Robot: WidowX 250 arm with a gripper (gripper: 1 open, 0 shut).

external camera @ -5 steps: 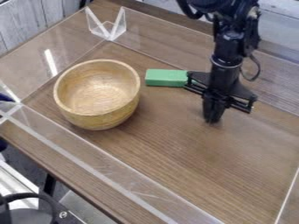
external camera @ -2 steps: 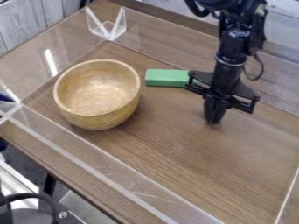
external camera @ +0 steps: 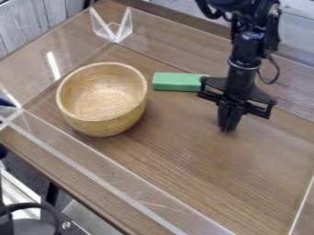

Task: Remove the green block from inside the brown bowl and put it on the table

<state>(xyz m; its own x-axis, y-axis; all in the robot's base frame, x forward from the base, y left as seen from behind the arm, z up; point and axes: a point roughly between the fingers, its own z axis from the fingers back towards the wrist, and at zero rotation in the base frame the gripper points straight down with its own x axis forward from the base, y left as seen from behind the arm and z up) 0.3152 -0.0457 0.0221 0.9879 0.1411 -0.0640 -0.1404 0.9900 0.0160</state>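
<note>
Slim matte-black arm (external camera: pixel 249 50) with crossbar above narrow black pincer (external camera: pixel 229 124).

The bowl (external camera: pixel 103 98) stands on the table (external camera: pixel 185 174), left of centre. The block (external camera: pixel 175 83) lies flat on the table just right of the bowl, outside it. The gripper (external camera: pixel 229 122) stands right of the block, pointing down at the table. An acrylic wall (external camera: pixel 73 156) borders the table.

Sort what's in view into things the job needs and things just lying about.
Job: green block, lying on the table; brown bowl, now empty; gripper, shut, beside the block.
Lying about: clear acrylic border wall; clear V-shaped stand at the far corner.
</note>
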